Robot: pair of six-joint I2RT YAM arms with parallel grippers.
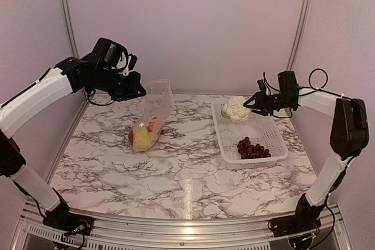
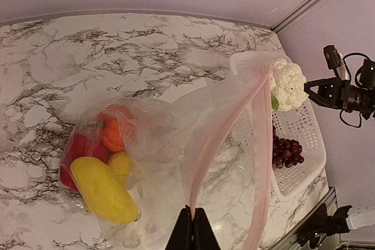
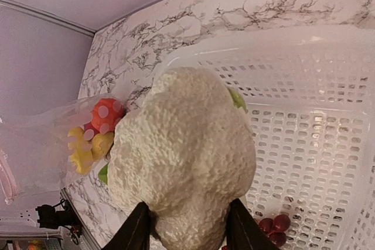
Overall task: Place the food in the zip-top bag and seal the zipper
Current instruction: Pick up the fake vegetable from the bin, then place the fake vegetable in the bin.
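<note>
My left gripper (image 2: pixel 193 226) is shut on the pink zipper (image 2: pixel 222 127) of the clear zip-top bag (image 1: pixel 153 112) and holds its mouth up above the table. Inside the bag lie a yellow piece (image 2: pixel 102 188), an orange fruit (image 2: pixel 114 130) and a red pepper (image 2: pixel 73 150). The white cauliflower (image 3: pixel 181 156) hangs in the air over the far left part of the white basket (image 1: pixel 263 130). My right gripper (image 3: pixel 187 226) has a finger pressed on each side of it. The purple grape bunch (image 1: pixel 252 148) lies in the basket's near half.
The basket stands on the right of the marble table (image 1: pixel 176 174), its long side running front to back. Metal posts (image 1: pixel 302 21) and pale walls close off the back and sides. The bag's bottom rests on the table left of centre.
</note>
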